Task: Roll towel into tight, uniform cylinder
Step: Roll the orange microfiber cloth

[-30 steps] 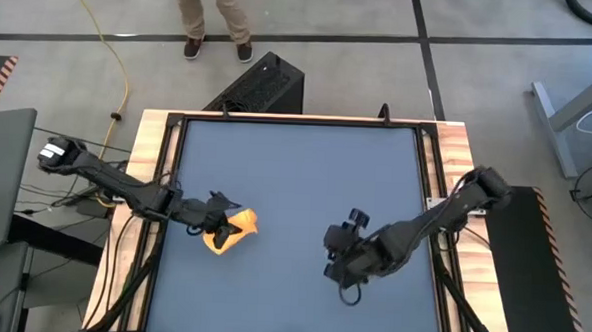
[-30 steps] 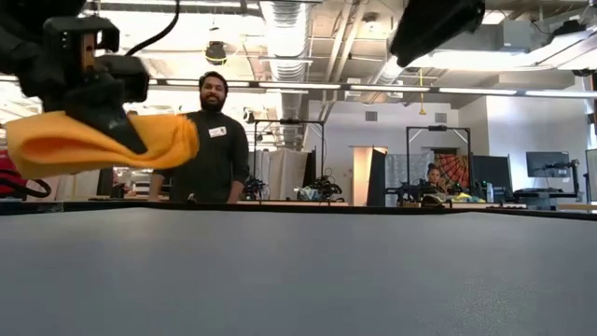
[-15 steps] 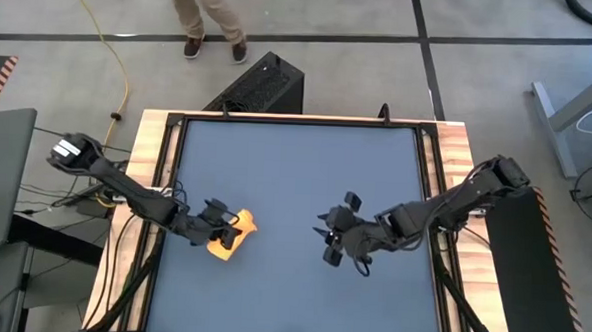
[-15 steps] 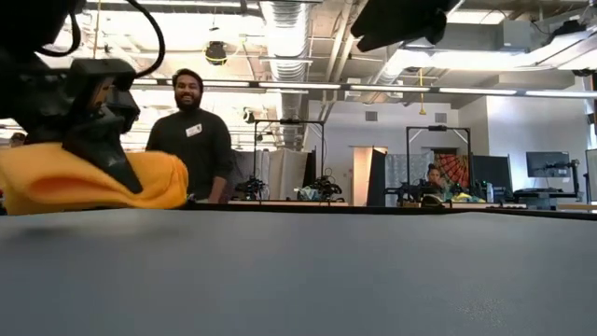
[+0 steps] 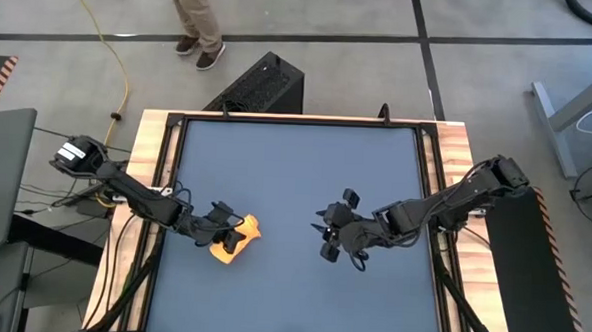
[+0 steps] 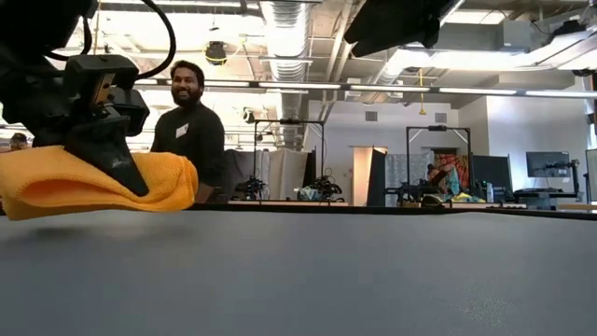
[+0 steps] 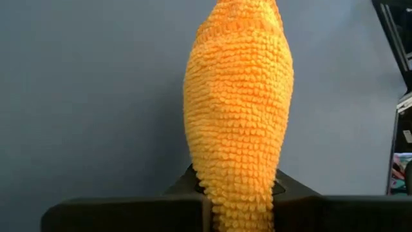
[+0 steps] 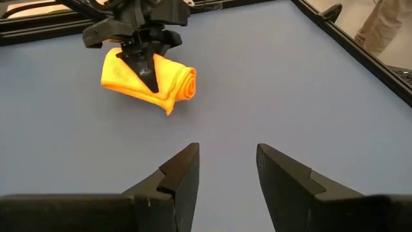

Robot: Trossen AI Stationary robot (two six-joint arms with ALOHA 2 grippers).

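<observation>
The yellow towel (image 5: 241, 230) is bunched into a loose, short roll at the left middle of the dark blue tabletop (image 5: 296, 166). It also shows in the low view (image 6: 56, 182), the left wrist view (image 7: 238, 109) and the right wrist view (image 8: 168, 82), where its spiral end faces the camera. My left gripper (image 5: 225, 239) is shut on it. My right gripper (image 5: 329, 234) is open and empty, at mid-table to the right of the towel, its fingers (image 8: 182, 173) pointing toward it. No white tag shows. My left gripper pinches the rolled towel about its middle (image 8: 138, 76) between its two fingers, through several layers. One finger (image 6: 119, 161) slants down across the roll's side, and the fingers lie across the roll. The roll lies level, its underside low at the tabletop (image 6: 65, 213).
A person (image 6: 191, 131) stands beyond the table's far left edge, their legs showing in the high view (image 5: 194, 21). A black box (image 5: 265, 85) sits on the floor behind the far edge. Bare blue tabletop lies between the two grippers and toward the near edge.
My left gripper has gone down and a little toward the near edge with the towel. The towel hung clear of the table and now sits low at the tabletop. My right gripper has moved toward the far edge and the towel and turned to face it.
</observation>
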